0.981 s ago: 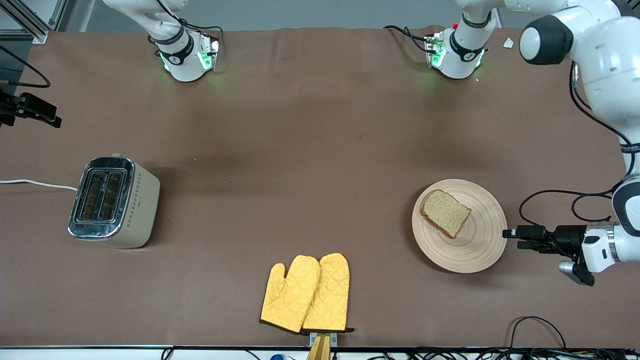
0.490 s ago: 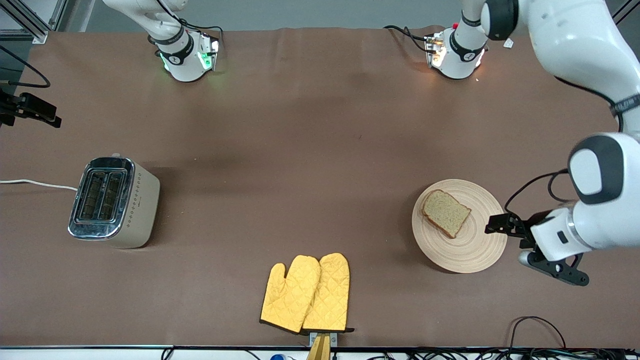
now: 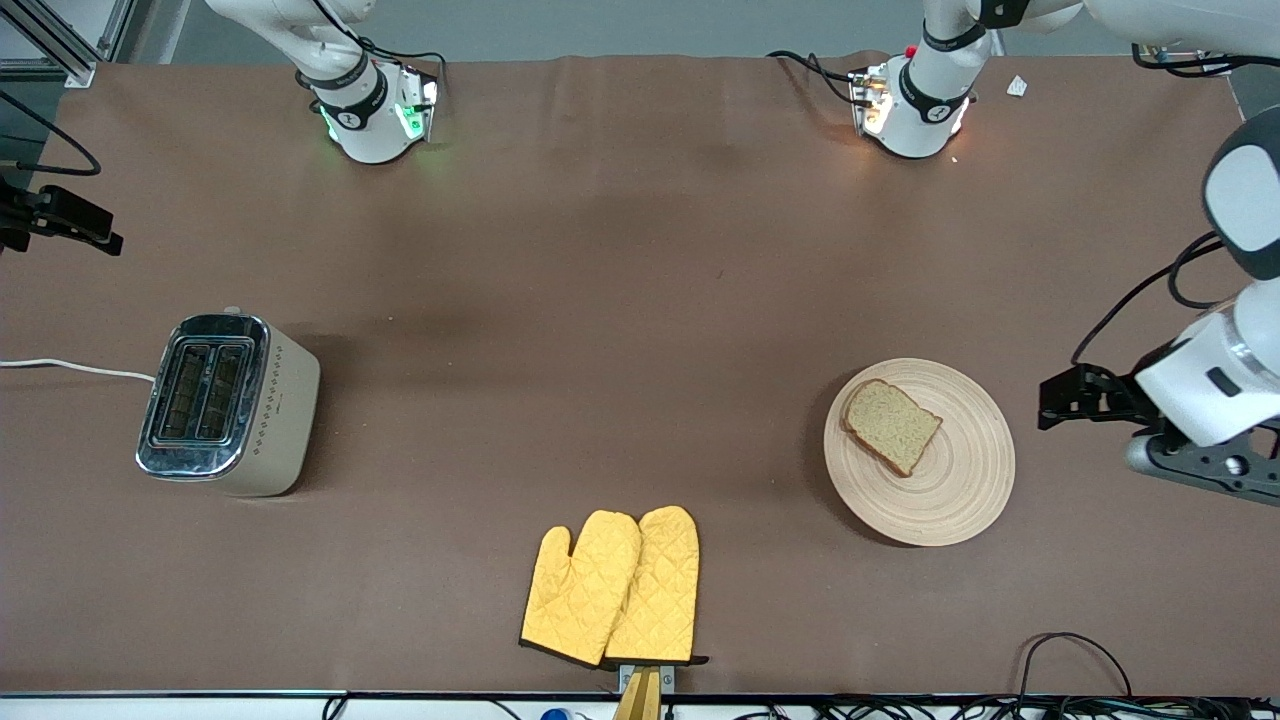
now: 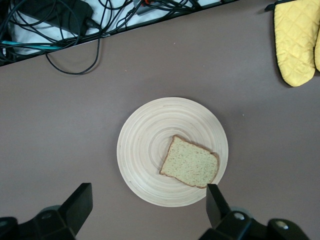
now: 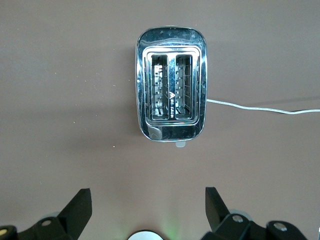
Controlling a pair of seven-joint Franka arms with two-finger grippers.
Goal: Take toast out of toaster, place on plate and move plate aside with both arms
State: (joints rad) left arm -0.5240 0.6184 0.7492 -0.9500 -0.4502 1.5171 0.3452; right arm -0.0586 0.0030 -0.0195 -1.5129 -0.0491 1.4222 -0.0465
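Left gripper [image 3: 1048,405] open beside the plate [image 3: 975,500]: pinch its stiff, light rim, or you'll slide the toast [image 3: 890,425].

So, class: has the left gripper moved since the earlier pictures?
Yes. The left gripper has drawn back from the plate toward the left arm's end of the table.

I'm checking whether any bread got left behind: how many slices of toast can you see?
1. The toast lies on the plate, toward the left arm's end. Both toaster slots look empty.
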